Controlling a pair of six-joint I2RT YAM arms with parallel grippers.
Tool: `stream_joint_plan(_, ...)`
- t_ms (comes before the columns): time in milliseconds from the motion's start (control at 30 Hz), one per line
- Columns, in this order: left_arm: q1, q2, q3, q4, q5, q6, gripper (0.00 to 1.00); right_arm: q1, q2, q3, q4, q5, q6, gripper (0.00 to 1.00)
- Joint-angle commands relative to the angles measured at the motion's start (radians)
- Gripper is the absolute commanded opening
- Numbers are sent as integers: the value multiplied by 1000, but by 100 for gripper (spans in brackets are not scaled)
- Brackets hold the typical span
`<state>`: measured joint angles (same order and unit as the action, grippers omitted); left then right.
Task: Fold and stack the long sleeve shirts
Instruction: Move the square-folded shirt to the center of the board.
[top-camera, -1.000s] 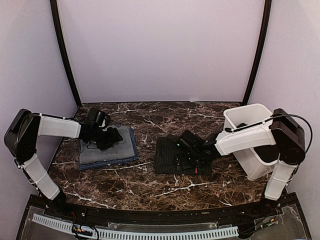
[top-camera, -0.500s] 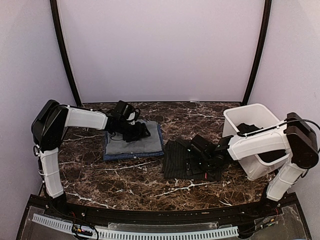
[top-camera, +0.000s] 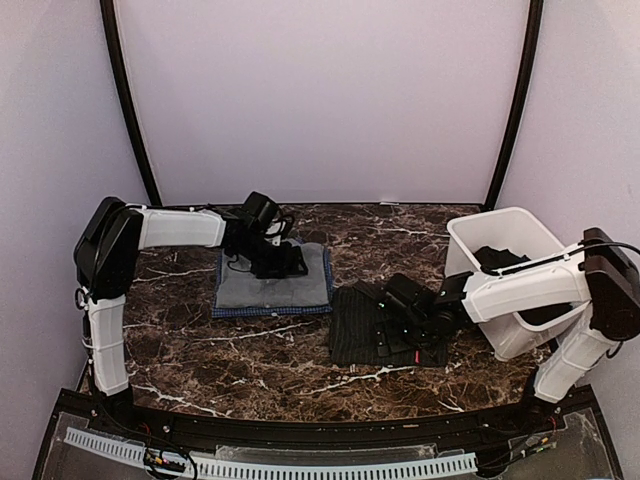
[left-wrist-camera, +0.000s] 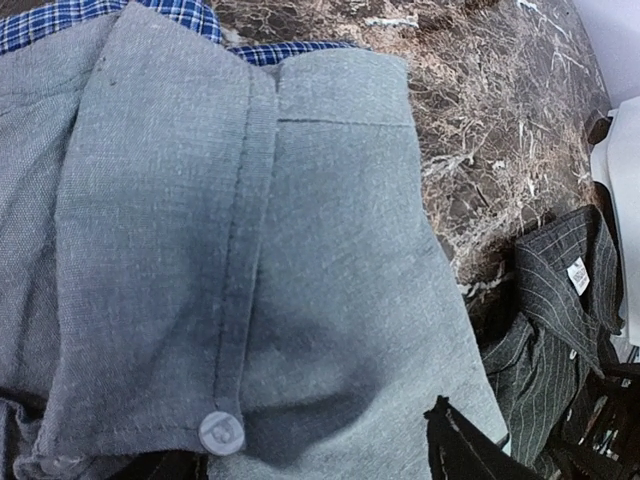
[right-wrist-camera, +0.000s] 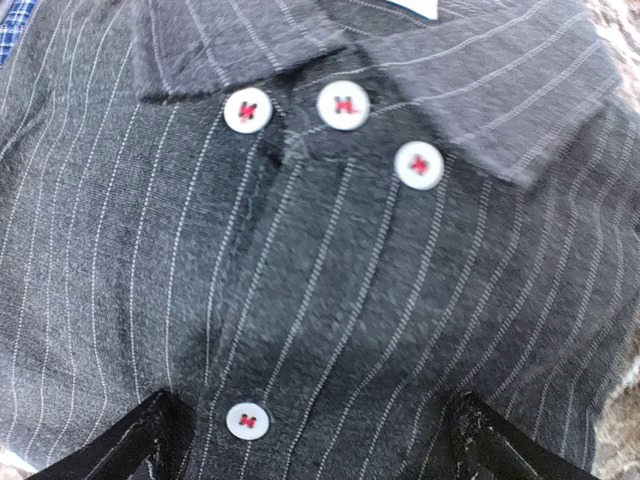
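Pinstripe shirt (right-wrist-camera: 330, 290): R gripper (right-wrist-camera: 320, 440) wide; grey shirt (left-wrist-camera: 330, 250): L gripper (top-camera: 283, 262) wide

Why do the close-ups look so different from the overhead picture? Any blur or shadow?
Top external view: evenly lit, sharp, but the black frame poles bow, likely lens distortion. Left wrist view: a dark shadow lies across the grey shirt. Right wrist view: the pinstriped shirt looks slightly soft, shot very close.

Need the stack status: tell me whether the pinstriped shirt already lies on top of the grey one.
No, the pinstriped shirt lies on the table beside the grey shirt, not on it.
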<state>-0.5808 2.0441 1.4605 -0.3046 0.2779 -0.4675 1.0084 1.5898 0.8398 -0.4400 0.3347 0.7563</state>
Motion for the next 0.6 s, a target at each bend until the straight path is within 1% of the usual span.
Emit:
stream_joint_plan(0, -9, -41, 51, -98, 24, 39, 74, -8, -75, 36, -91, -12, 6, 93)
stream_joint_plan(133, -46, -109, 59, -101, 31, 32, 75, -66, -170, 38, -95, -21, 9, 93)
stream_joint_plan(233, -80, -165, 38, -93, 34, 2, 74, -124, -218, 17, -120, -21, 7, 93)
stream_joint_plan(333, -138, -200, -1, -74, 47, -37, 71, -186, -263, -35, -136, -28, 11, 90)
stream_joint_plan(400, -182, -202, -19, -72, 54, -61, 68, -215, -291, -71, -128, -46, 15, 86)
stream_joint_plan(567, -284, -174, -87, -36, 61, -122, 61, -252, -306, -136, -97, -52, 31, 81)
